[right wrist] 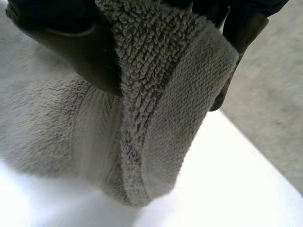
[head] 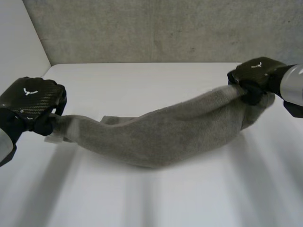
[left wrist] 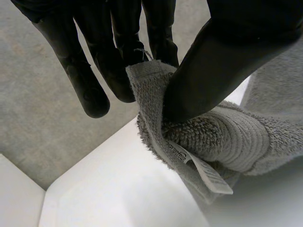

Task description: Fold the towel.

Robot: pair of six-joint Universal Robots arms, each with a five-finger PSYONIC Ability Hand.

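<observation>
Head view has the grey towel point(head: 165, 135) strung between the two hands as a bunched band. It sags lowest midway between them, over the white table point(head: 142, 80); whether the low belly touches the surface cannot be told.

The left hand point(head: 31, 101) holds one end. In its wrist view the thumb presses a hemmed edge of the cloth against the inner fingers, while the outer fingers hang straight and free beside the pinch. A white label point(left wrist: 208, 172) hangs from the hem just past the thumb tip.

The right hand point(head: 258, 75) holds the other end, farther from the robot. In its wrist view the thumb and fingers are clamped on a thick folded end, whose rounded hem droops below the fingertips.

Bare table lies under the fingers of both hands and in front of the sagging cloth. Beyond the right hand's fingers the table's far edge meets a grey wall point(head: 165, 28).
</observation>
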